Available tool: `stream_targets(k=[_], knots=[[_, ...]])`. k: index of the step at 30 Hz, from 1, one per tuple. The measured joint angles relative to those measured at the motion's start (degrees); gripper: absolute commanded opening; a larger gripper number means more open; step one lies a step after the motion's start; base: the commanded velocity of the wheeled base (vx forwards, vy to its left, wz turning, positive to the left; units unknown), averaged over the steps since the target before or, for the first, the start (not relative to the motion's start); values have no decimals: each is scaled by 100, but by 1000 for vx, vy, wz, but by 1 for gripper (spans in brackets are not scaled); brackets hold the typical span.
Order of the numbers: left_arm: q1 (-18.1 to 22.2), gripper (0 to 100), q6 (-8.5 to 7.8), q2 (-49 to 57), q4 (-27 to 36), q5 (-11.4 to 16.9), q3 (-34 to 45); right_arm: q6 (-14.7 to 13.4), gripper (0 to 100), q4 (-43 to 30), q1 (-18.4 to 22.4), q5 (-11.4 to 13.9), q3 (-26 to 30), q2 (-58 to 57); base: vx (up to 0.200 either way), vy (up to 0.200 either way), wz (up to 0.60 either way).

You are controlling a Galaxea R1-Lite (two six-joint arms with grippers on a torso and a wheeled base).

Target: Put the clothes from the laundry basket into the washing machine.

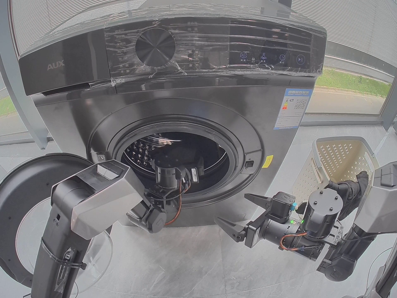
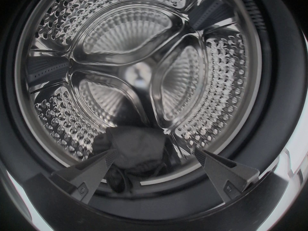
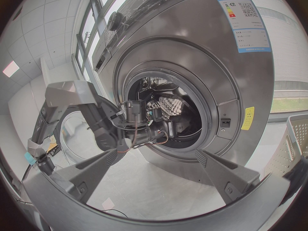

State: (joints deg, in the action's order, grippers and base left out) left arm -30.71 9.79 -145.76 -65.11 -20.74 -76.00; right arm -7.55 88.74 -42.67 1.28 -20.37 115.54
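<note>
The grey washing machine (image 1: 173, 104) stands with its round opening (image 1: 178, 158) uncovered. My left gripper (image 2: 155, 156) is open at the mouth of the steel drum (image 2: 134, 64), its wrist (image 1: 167, 174) in the opening. A dark garment (image 2: 138, 146) lies at the bottom of the drum, just beyond the fingertips, untouched. My right gripper (image 1: 232, 208) hangs open and empty low in front of the machine, to the right of the opening. The beige laundry basket (image 1: 343, 158) stands tilted at the right, with a dark garment (image 1: 351, 191) draped over its rim.
The machine's door (image 1: 25, 212) is swung wide open at the left, beside my left arm. Bare grey floor (image 1: 186, 257) lies in front of the machine. In the right wrist view the right gripper (image 3: 156, 154) faces the opening, with the basket (image 3: 296, 141) beside it.
</note>
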Motion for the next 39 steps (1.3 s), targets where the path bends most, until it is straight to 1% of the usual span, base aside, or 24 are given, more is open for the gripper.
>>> stream_targets(k=[5, 10, 14, 19, 22, 25, 27, 29, 31, 33, 34, 35, 37, 39], knots=[[-383, 100, 140, 546, -101, 0, 1211, 13, 100, -2, 13, -6, 155, -101, 0, 0, 0], [-834, 100, 367, 1202, -373, -1, 2423, 29, 100, -5, 30, -17, 321, -261, 0, 0, 0], [-1203, 100, 547, 1975, -600, -4, 3388, 52, 100, -6, 61, -39, 461, -444, 0, 0, 0], [-1488, 100, 701, 3046, -684, -11, 4367, 101, 100, -20, 130, -93, 627, -736, 0, 0, 0], [-1607, 100, 769, 3664, -699, -17, 4987, 163, 100, -27, 267, -163, 775, -945, 0, 0, 0], [-1645, 100, 833, 4185, -728, -63, 5522, 213, 100, -24, 594, -232, 994, -1172, 0, 0, 0], [-1595, 100, 861, 4475, -740, -135, 5767, 243, 100, -27, 835, -261, 1167, -1334, 0, 0, 0], [-1458, 100, 855, 4742, -750, -305, 5958, 284, 100, -24, 1073, -280, 1330, -1517, 0, 0, 0], [-1375, 100, 789, 4943, -767, -424, 6093, 334, 100, -27, 1261, -289, 1464, -1685, 0, 0, 0], [-1303, 100, 661, 5097, -780, -472, 6238, 363, 100, -38, 1401, -291, 1574, -1832, 0, 0, 0], [-1275, 100, 538, 5171, -797, -485, 6338, 372, 100, -39, 1467, -291, 1635, -1915, 0, 0, 0], [-1267, 100, 461, 5221, -818, -490, 6412, 375, 100, -44, 1510, -291, 1685, -1976, 0, 0, 0], [-1246, 100, 338, 5315, -874, -507, 6563, 383, 100, -49, 1585, -294, 1794, -2100, 0, 0, 0], [-1253, 100, 233, 5414, -945, -514, 6694, 388, 100, -68, 1657, -294, 1869, -2221, -200, 0, 0]])
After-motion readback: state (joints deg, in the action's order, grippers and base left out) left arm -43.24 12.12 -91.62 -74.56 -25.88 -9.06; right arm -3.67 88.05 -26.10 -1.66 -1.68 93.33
